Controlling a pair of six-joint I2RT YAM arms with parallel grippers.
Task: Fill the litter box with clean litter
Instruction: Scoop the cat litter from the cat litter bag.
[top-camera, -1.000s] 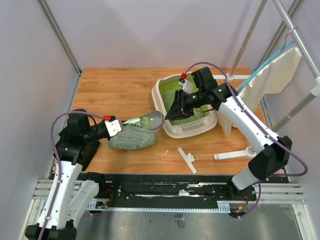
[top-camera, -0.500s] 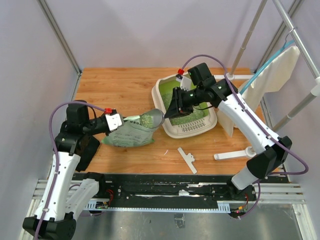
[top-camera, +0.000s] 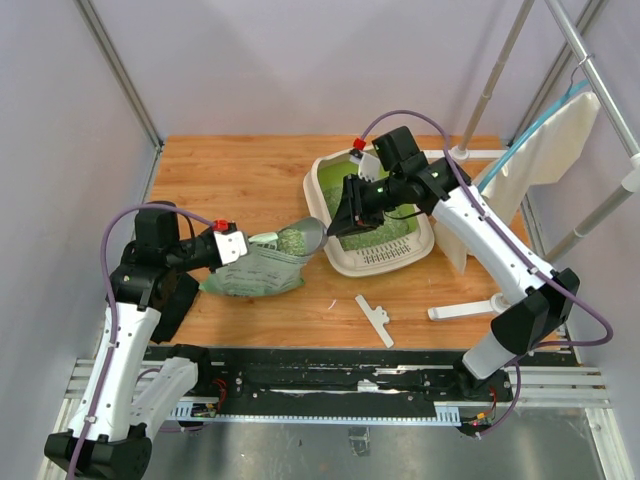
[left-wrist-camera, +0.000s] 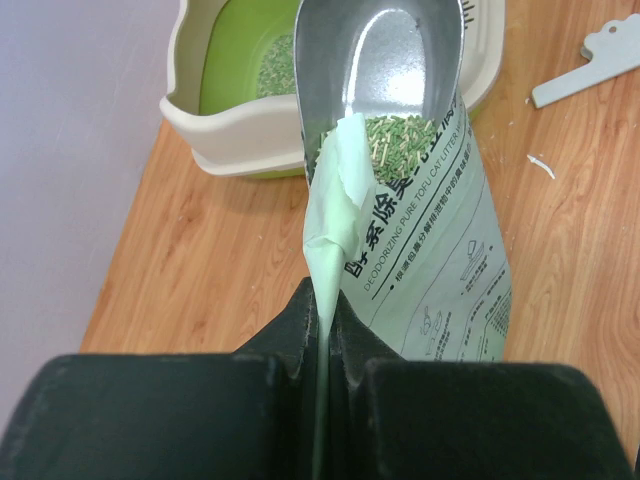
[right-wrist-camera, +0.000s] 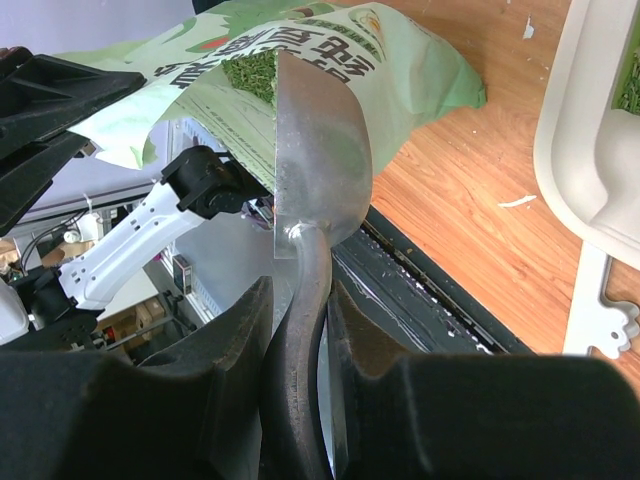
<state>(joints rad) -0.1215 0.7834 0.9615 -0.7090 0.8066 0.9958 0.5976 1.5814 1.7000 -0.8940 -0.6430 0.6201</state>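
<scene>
L gripper (left-wrist-camera: 325, 322): jaws pressed together on the bag's (left-wrist-camera: 430, 260) torn top flap; I hold the mouth up & open w/ it.
R gripper (right-wrist-camera: 300, 300): closed partway round the scoop's (right-wrist-camera: 315, 150) handle; nothing else in it.
Scoop: bowl tip poked into bag mouth, back of bowl bare metal in L wrist view. Litter already in about the front half, I judge.
Clean litter (left-wrist-camera: 395, 135): granules at bag mouth, touching scoop tip; some also lies in the litter box (top-camera: 385, 262).
Litter box: right half of table (top-camera: 230, 170), toward the far edge.
Bag: lies left of the box, nearer the near-left corner, mouth facing the box.
Key relation: scoop's long axis runs bag mouth → box; box sits just behind the handle end, on R arm's side. R arm is nearer, so it carries.
Next, my guess: dig deeper, lift level, swing over the rim, tip.
Risk: spill on table betw. bag & box.
</scene>
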